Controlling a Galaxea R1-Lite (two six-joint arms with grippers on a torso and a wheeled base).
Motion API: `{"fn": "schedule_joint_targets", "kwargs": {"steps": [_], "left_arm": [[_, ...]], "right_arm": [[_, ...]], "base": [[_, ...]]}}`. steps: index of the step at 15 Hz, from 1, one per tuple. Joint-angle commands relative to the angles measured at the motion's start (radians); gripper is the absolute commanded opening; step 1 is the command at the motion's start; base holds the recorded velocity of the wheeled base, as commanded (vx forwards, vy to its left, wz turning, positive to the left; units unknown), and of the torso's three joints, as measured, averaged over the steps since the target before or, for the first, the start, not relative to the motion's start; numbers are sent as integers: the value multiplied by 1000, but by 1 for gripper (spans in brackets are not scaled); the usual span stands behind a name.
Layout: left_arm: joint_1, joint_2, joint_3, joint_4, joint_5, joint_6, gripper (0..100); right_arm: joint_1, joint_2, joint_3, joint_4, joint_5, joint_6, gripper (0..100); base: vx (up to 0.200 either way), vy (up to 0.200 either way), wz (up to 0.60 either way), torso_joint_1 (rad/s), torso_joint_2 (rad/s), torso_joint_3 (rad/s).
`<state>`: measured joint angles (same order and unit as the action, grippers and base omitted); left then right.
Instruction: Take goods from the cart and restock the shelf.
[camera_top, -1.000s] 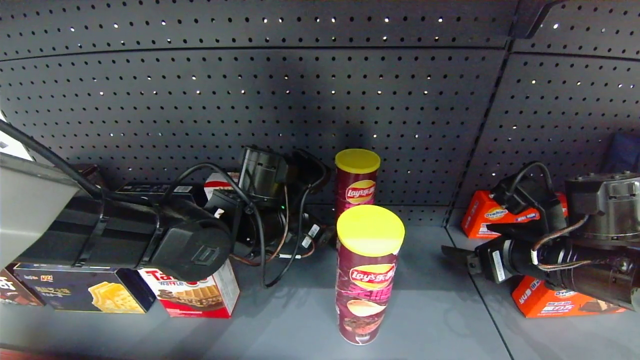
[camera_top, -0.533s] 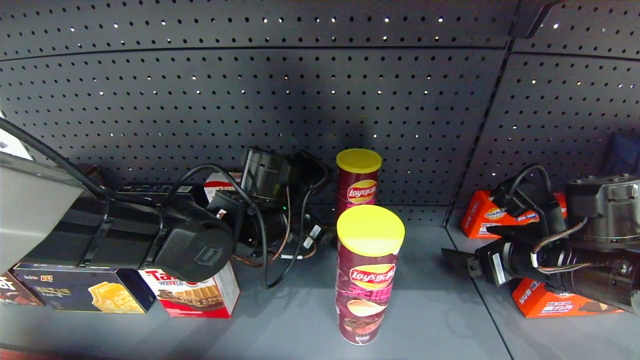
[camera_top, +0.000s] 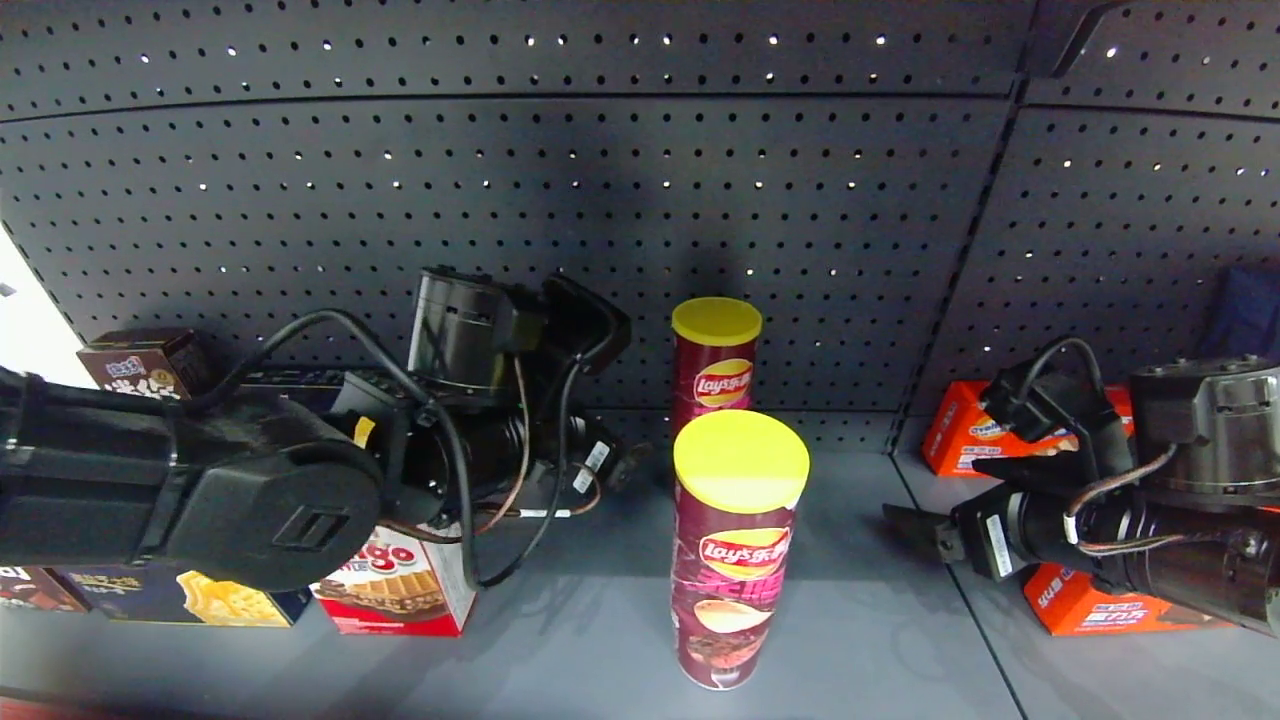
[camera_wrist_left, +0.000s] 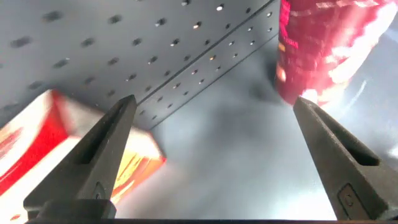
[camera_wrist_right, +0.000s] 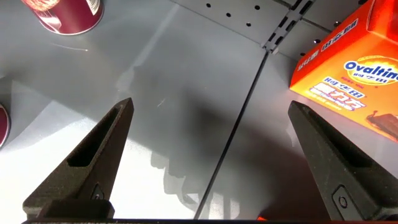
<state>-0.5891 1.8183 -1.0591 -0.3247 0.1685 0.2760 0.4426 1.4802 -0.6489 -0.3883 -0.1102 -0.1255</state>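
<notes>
Two maroon chip cans with yellow lids stand upright on the grey shelf (camera_top: 600, 640), the front can (camera_top: 738, 560) directly before the back can (camera_top: 715, 370). My left gripper (camera_top: 625, 462) hangs just left of the back can, apart from it. In the left wrist view the left gripper (camera_wrist_left: 212, 102) is open and holds nothing, with a can (camera_wrist_left: 323, 50) beyond one finger. My right gripper (camera_top: 930, 487) is to the right of the front can, over the shelf. It stands open (camera_wrist_right: 210, 106) and holds nothing, and a can's base (camera_wrist_right: 62, 12) lies beyond it.
A red wafer box (camera_top: 400, 590) and a dark waffle box (camera_top: 200, 600) lie under the left arm, and a small brown box (camera_top: 140, 365) stands behind. Orange boxes (camera_top: 965, 430) (camera_top: 1090, 605) flank the right arm. The pegboard wall (camera_top: 640, 200) closes the back.
The left arm has drawn back to the left and risen a little, away from the back can. The right arm has barely shifted. The cans have not moved.
</notes>
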Motion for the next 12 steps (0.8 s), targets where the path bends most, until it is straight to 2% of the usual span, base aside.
{"fn": "schedule_joint_targets", "kwargs": {"steps": [1,8,12], "left_arm": [[3,-123,71,-1,0,0,100],[-29,-271,235,1,-7,9,100],[-90,-275,277,1,-9,11,100]], "right_arm": [[4,0,6,0,0,-2,100],[5,0,9,0,0,-2,100],[2,0,9,0,0,-2,100]], "base": [[0,0,0,0,0,0],[0,0,0,0,0,0],[0,0,0,0,0,0]]}}
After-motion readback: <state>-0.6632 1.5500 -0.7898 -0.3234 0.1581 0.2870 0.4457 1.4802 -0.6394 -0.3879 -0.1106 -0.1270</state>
